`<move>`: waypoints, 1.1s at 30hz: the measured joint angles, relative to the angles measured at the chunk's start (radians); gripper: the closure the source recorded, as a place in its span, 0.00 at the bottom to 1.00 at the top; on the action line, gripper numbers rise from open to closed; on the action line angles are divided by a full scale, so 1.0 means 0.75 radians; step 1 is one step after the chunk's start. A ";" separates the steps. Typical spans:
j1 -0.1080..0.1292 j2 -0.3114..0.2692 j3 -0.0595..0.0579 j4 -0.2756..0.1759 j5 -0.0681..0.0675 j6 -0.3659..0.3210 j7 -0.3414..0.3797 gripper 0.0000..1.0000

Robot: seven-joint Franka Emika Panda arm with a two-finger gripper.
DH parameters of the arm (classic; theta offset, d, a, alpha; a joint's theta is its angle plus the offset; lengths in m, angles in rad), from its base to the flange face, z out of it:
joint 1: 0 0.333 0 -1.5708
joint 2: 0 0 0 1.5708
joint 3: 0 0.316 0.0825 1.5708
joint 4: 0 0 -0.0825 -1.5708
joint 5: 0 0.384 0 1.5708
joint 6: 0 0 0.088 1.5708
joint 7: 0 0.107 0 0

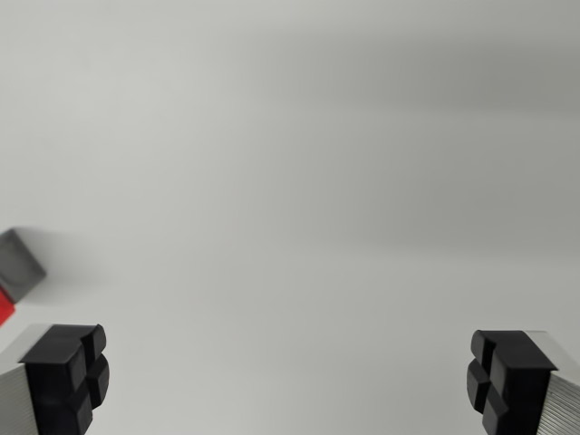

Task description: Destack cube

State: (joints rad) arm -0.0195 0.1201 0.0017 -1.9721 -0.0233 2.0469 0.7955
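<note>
While the black-padded gripper (290, 381) hangs spread wide and empty, a red cube atop a grey cube edges the plain white tabletop (299, 181).

Plain pale grey surface (299, 154), softly lit

Wrist cam, looks down past gripper (288, 381) fingertips, close over pale surface (299, 163)

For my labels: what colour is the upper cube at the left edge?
Red; the upper cube sits over a grey one, seen in the wrist view.
</note>
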 joint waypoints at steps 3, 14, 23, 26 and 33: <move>0.004 -0.004 0.002 -0.011 0.000 0.008 0.000 0.00; 0.021 -0.027 0.018 -0.064 0.000 0.041 -0.001 0.00; 0.041 -0.048 0.036 -0.116 0.000 0.075 -0.003 0.00; 0.049 -0.057 0.043 -0.138 0.000 0.089 -0.004 0.00; 0.071 -0.071 0.060 -0.183 0.000 0.122 -0.006 0.00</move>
State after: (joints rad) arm 0.0336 0.0670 0.0464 -2.1094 -0.0231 2.1384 0.7910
